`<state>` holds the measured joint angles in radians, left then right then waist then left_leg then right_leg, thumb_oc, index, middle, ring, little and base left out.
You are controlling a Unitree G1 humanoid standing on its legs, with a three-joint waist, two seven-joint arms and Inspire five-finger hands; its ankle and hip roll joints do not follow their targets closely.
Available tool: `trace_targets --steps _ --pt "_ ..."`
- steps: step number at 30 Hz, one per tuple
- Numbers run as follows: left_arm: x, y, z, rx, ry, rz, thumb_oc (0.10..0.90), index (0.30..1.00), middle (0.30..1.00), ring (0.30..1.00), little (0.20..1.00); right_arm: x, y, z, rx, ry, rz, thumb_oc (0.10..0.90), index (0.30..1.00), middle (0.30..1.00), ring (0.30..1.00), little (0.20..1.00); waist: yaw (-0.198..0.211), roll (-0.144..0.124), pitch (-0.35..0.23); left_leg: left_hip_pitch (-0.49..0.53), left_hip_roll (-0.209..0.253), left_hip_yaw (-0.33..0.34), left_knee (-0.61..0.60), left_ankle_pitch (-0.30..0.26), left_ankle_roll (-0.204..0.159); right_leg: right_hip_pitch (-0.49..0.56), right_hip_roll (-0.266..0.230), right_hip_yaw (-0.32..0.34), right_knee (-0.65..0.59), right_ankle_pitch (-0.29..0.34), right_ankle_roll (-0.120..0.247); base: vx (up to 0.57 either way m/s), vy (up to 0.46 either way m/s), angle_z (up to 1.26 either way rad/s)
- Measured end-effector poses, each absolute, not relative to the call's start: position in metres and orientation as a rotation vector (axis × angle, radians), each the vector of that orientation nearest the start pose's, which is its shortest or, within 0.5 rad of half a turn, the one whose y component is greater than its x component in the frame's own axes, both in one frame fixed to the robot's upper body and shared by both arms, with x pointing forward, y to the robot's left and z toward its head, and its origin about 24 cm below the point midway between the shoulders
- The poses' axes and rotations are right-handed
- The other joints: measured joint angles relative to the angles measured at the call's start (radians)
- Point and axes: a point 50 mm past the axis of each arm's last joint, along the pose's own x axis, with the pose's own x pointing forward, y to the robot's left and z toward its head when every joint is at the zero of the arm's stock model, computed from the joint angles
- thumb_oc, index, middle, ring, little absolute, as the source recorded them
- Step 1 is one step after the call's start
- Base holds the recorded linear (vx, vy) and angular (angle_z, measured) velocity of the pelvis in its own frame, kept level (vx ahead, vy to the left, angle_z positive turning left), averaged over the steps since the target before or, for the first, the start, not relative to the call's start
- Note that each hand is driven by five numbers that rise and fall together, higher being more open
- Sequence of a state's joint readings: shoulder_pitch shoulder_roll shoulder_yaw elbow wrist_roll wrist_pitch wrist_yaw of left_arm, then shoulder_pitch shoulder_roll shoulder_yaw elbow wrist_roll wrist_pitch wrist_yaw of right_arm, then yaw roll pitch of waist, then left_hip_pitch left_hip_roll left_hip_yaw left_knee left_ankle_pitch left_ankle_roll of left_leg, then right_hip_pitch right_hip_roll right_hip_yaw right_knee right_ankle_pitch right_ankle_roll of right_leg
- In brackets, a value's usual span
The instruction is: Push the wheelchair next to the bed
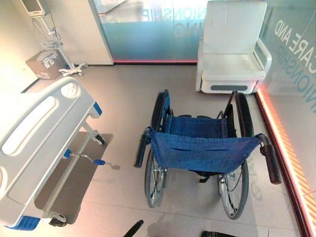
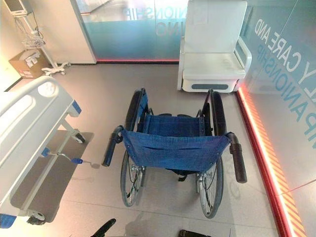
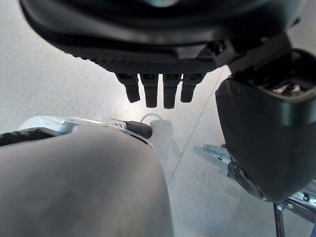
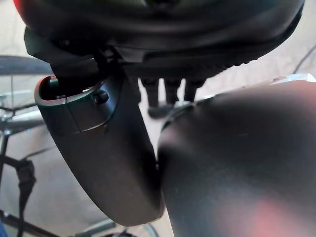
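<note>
Grey tiled ward floor (image 1: pixel 123 98): blue-fabric folding wheelchair (image 1: pixel 202 148) mid-frame, white hospital bed (image 1: pixel 39 138) at left.
Left hand (image 3: pixel 150 91), right hand (image 4: pixel 170 91): fingers slack, empty; both black handles (image 1: pixel 270 163) ungripped.

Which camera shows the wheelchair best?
The right eye view: the whole wheelchair sits mid-frame with nothing blocking it. The left eye view shows it nearly as well, a little further right. Each wrist view catches bits of its metal frame or wheel.

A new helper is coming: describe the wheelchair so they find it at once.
Start at the white bed on the room's left. Right of it, mid-floor before the white armchair, stands the wheelchair. It alone has blue cloth, spoked wheels and black push handles.
</note>
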<state>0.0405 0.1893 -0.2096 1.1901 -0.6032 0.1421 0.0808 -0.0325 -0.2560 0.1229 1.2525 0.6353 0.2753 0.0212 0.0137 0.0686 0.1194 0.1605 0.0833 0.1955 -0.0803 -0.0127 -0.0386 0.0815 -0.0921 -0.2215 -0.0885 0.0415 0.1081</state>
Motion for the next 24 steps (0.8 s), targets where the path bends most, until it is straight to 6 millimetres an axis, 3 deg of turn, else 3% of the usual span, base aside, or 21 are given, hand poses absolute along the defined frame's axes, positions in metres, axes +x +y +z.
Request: trace_targets --steps 15,24 --pt "0.0636 0.2124 -0.1708 -0.198 1.359 0.371 0.8 0.9 0.9 0.9 0.9 0.0692 -0.2231 -0.168 0.34 1.435 -0.383 0.8 0.9 0.9 0.9 0.9 0.001 -0.032 -0.024 0.003 0.0 0.0 0.0 0.0 0.0 0.003 0.0 0.0 0.0 0.0 0.0 0.0 0.0 0.0" --pt "0.063 0.213 -0.1708 -0.195 1.359 0.403 0.8 0.9 0.9 0.9 0.9 0.0705 -0.2242 -0.1678 0.293 1.441 -0.381 0.8 0.9 0.9 0.9 0.9 0.002 -0.031 -0.024 0.002 -0.001 -0.001 -0.001 0.0 0.0 0.002 0.0 -0.001 0.0 0.0 0.0 0.0 0.0 0.0"
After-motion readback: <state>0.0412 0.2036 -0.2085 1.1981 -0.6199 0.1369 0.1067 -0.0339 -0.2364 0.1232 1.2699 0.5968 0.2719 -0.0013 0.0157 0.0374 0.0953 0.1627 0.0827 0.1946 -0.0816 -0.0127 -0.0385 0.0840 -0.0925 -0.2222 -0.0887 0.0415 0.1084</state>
